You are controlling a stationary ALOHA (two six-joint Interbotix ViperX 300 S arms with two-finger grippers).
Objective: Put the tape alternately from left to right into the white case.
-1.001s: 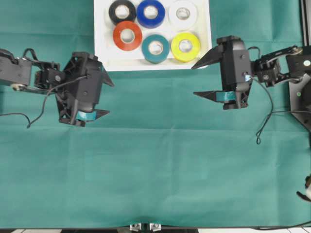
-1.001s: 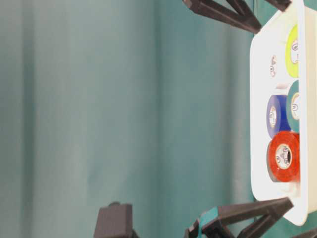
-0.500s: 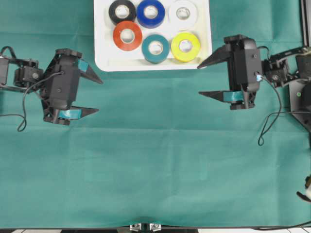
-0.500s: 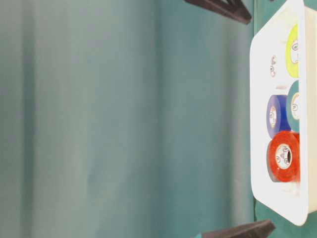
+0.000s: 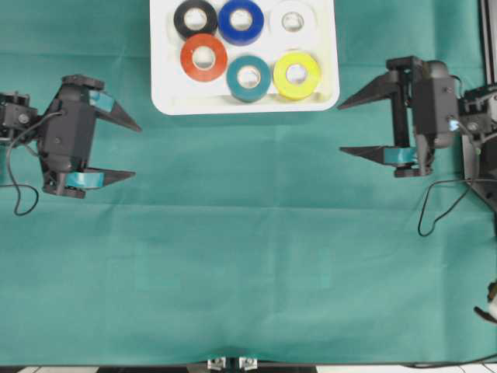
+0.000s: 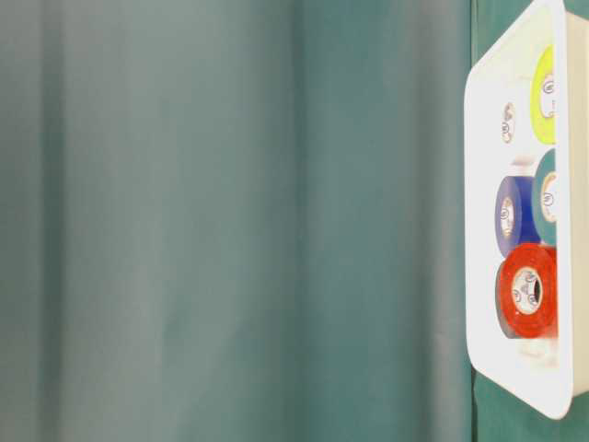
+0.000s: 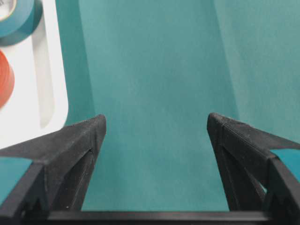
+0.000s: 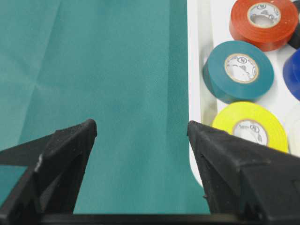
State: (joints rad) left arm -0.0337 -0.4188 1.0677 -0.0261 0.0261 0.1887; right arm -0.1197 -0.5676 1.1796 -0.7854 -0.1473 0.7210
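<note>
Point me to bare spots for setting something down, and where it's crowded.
Free: the green cloth between the left pincer and right pincer, below the white case. Crowded: the case, six tape rolls packed in.

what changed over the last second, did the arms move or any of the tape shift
Both arms pulled back from the white case toward their own sides. The left gripper moved outward to the left edge of the overhead view, the right gripper outward to the right. Both were open and empty before and are so now; nothing was grasped or released. The six rolls, from black to yellow, lie in the case unchanged.
</note>
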